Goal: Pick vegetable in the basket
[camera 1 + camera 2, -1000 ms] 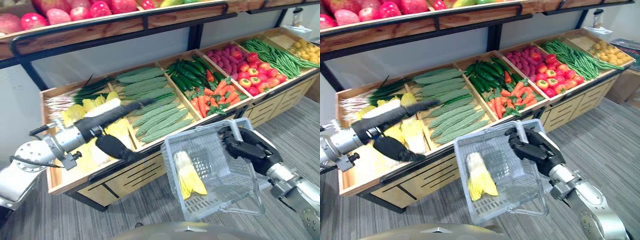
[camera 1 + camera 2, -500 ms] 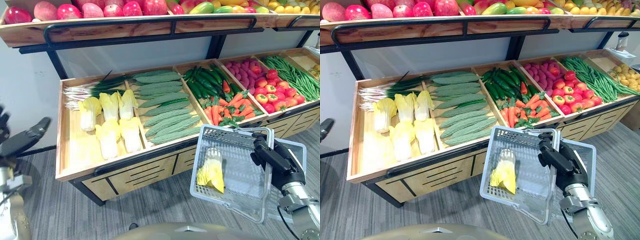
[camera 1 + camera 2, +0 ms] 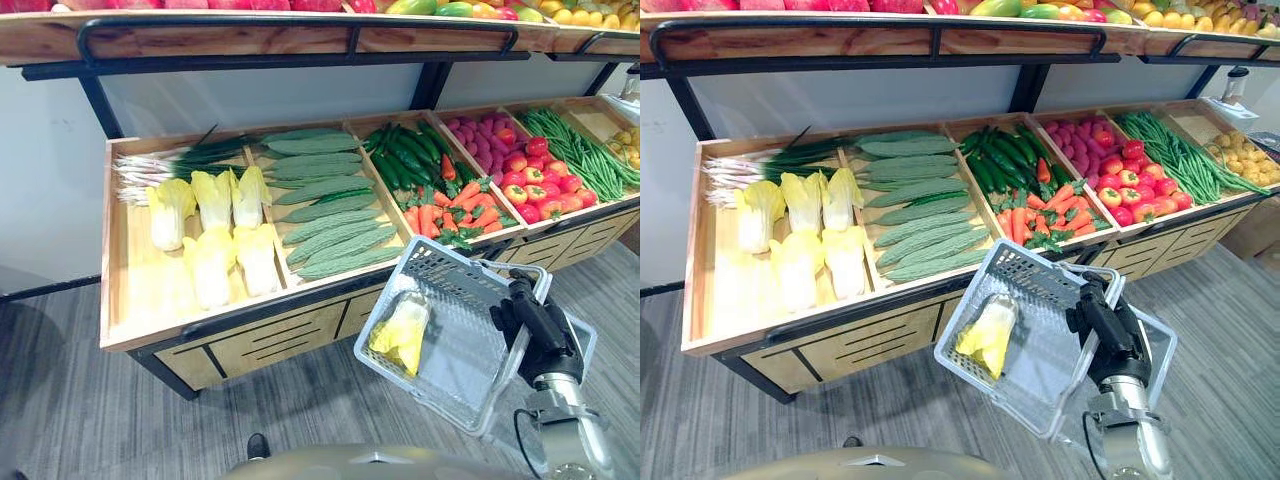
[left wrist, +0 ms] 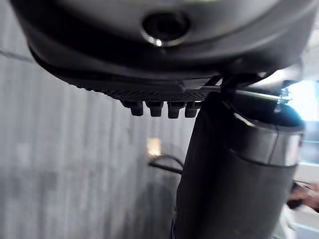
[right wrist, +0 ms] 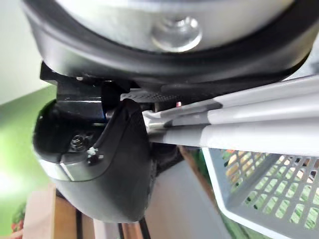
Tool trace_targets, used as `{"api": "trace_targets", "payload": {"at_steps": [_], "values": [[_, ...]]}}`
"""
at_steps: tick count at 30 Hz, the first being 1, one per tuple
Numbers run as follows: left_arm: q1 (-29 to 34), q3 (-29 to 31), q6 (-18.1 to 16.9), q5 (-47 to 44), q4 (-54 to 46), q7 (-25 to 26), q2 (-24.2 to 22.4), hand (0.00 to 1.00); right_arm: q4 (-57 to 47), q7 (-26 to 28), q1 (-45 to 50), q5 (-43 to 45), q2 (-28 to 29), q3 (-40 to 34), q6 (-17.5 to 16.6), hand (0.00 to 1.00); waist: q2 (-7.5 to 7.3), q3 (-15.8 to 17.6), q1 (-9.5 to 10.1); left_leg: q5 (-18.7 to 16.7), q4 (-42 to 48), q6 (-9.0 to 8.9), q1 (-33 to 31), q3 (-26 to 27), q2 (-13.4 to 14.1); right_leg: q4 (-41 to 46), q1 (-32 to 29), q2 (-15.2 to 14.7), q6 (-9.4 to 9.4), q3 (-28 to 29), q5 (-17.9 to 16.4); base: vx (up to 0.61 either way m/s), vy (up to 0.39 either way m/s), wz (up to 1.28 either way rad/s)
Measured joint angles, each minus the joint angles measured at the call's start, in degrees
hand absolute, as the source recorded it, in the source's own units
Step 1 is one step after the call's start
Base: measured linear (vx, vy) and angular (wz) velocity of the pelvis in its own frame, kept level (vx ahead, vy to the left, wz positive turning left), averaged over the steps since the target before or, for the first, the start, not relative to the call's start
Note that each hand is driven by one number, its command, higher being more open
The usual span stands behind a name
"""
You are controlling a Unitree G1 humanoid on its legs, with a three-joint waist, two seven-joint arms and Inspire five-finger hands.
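A: What's changed vs a sec ago?
B: L arm was stretched over the stand's cabbage crate (image 3: 215, 235). It's now pulled back off the stand. Left hand (image 4: 159, 74) hangs over the floor away from it; fingers, can't tell. View has swung too, so I won't call the basket moved.
A: Veg?
B: One pale yellow Chinese cabbage (image 3: 402, 330) lies in the grey mesh basket (image 3: 465, 355), held tilted just in front of the stand, at its carrot end. Right hand (image 3: 530, 318) is clenched round the handle (image 5: 259, 135).
A: Meaning?
B: Pick looks done — L hand is free for another.
A: Surroundings?
B: Wooden stand (image 3: 270, 330) w/ spring onions (image 3: 165, 165), pale gourds (image 3: 320, 200), cucumbers (image 3: 400, 155), carrots (image 3: 440, 215), green beans (image 3: 580, 150). Fruit shelf (image 3: 250, 35) above it, white wall (image 3: 40, 200) behind, grey striped carpet (image 3: 80, 410) below.
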Motion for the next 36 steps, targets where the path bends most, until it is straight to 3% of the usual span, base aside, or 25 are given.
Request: {"api": "trace_targets", "payload": {"at_steps": [3, 7, 9, 10, 11, 12, 13, 14, 15, 18, 21, 26, 28, 36], "values": [[0.18, -6.66, 3.4, 1.82, 8.56, -1.64, -1.44, 1.0, 1.19, -0.62, -0.05, 0.61, 0.88, 2.64, -4.06, 0.0, 0.02, 0.21, 0.1, -0.09, -0.01, -0.14, 0.19, -0.98, -0.71, 1.12, 0.01, -0.32, -0.36, -0.42, -0.42, -0.01, 0.04, 0.1], [-0.14, -15.46, 6.05, 5.12, 11.67, -6.03, -1.59, 1.0, 1.57, -1.5, -0.14, 0.34, 1.06, 5.5, -5.51, 0.0, 0.34, 0.95, 0.19, -0.22, 0.0, -0.34, 0.35, -1.54, -0.65, 1.86, 0.02, -0.3, -0.57, -1.22, -0.87, -0.04, 0.024, 0.03], [-0.69, -21.31, 6.68, 5.97, 12.31, -7.83, -1.66, 1.0, 1.57, -1.56, -0.25, 0.25, 1.09, 6.96, -5.92, 0.0, 1.18, 2.15, 0.34, -0.55, -0.01, -0.81, 0.36, -1.54, -0.71, 1.85, -0.05, -0.21, -1.2, -1.62, -1.23, -0.04, 0.022, -0.05], [-0.98, -23.4, 7.23, 8.04, 12.48, -8.64, -1.62, 1.0, 1.58, -1.86, -0.22, 0.24, 1.3, 7.51, -6.02, 0.0, 1.26, 2.81, 0.29, -1.5, -0.02, -2.15, 0.3, -1.43, -0.8, 1.76, -0.19, -0.42, -1.42, -1.59, -1.33, -0.04, 0.05, -0.07], [-1.86, -25.86, 7.32, 10.35, 13.27, -9.54, -1.31, 1.0, 2.15, -2.4, -0.1, 0.19, 2.93, 8.23, -6.46, 0.0, -1.31, 3.01, -0.25, -2.42, 2.13, -1.78, -0.3, -0.88, -2.02, 1.49, -1.09, -2.72, -2.08, -1.21, -1.7, -0.02, 0.101, -0.3], [-2.51, -27.35, 7.89, 11.92, 14.09, -10.08, -1.48, 1.0, 2.82, -2.86, -0.47, 0.18, 3.61, 8.3, -6.53, 0.0, -0.46, 3.91, 0.45, -2.89, 9.98, 1.6, -1.38, -2.22, -2.21, 1.7, -1.23, -3.4, -1.95, -1.08, -1.65, 0.05, 0.082, -0.53], [-2.22, -29.89, 8.33, 12.75, 14.59, -10.54, -2.38, 1.0, 2.89, -3.08, -0.35, 0.15, 2.88, 8.55, -6.51, 0.0, 1.65, 4.61, 0.85, -8.85, 11.66, 0.52, -1.01, -3.75, -0.8, 0.9, -0.95, -1.4, -1.99, -1.18, -1.7, 0.08, 0.065, -0.63], [-2.39, -31.32, 8.54, 13.94, 15.56, -11.28, -1.89, 1.0, 4.48, -3.49, -0.63, 0.13, 3.72, 9.17, -6.29, 0.0, 2.88, 4.69, 0.75, -9.02, 10.51, 0.99, -0.9, -3.11, -0.77, 0.64, -0.82, -1.42, -1.17, -0.49, -1.05, 0.06, 0.02, -0.39], [-2.72, -34.07, 8.26, 14.69, 15.56, -11.57, -0.96, 1.0, 5.38, -4.22, -0.02, 0.15, 4.31, 10.28, -5.72, 0.0, 2.13, 4.62, 0.51, -8.27, 7.86, 0.42, 0.01, -2.6, -0.88, 1.03, -0.81, -1.36, -1.5, -1.07, -1.02, 0.03, 0.016, -0.15], [-3.47, -38.1, 8.27, 18.8, 15.58, -13.44, 0.49, 1.0, 6.71, -5.51, -0.02, 0.1, 5.28, 13.15, -4.01, 0.0, 2.6, 4.99, 0.71, -5.36, 2.33, 0.23, 2.36, -2.13, -1.67, 0.16, -1.07, -1.38, -0.53, -0.99, -0.43, 0.05, -0.023, 0.06], [-3.38, -40.59, 8.43, 20.55, 15.66, -14.45, 0.83, 1.0, 6.71, -5.54, -1.18, -1.49, 5.52, 14.13, -3.77, 0.0, 3.53, 5.07, 1.79, -4.1, 0.08, 0.09, 4.14, -1.91, -1.39, 0.27, -0.9, -0.87, -0.28, -0.71, -0.21, 0.08, -0.039, -0.06], [-2.99, -42.68, 8.5, 20.76, 15.73, -15.39, 1.8, 1.0, 6.73, -5.55, -3.63, -2.18, 5.5, 14.35, -3.76, 0.0, 3.7, 4.94, 2.24, -4.03, 0.31, -0.09, 5.94, -0.06, 0.15, 0.88, -0.55, 0.79, 0.97, 1.5, 0.73, 0.14, -0.064, -0.23], [-3.02, -43.49, 8.49, 20.77, 15.76, -15.82, 2.69, 1.0, 6.73, -5.59, -3.75, -2.14, 5.58, 14.34, -3.76, 0.0, 3.0, 5.23, 2.08, -4.4, 0.36, -0.51, 6.73, 1.1, 0.74, 0.79, -0.15, 1.79, 0.98, 2.3, 0.74, 0.13, -0.058, -0.31], [-3.67, -44.31, 8.49, 20.79, 15.65, -16.38, 3.37, 1.0, 6.72, -5.6, -3.34, -2.14, 5.94, 13.79, -3.76, 0.0, 2.59, 5.48, 2.13, -7.07, 2.91, -1.13, 7.25, 2.61, 1.76, 0.96, 0.19, 2.3, 0.97, 3.77, 0.73, 0.03, -0.018, -0.14]]}}
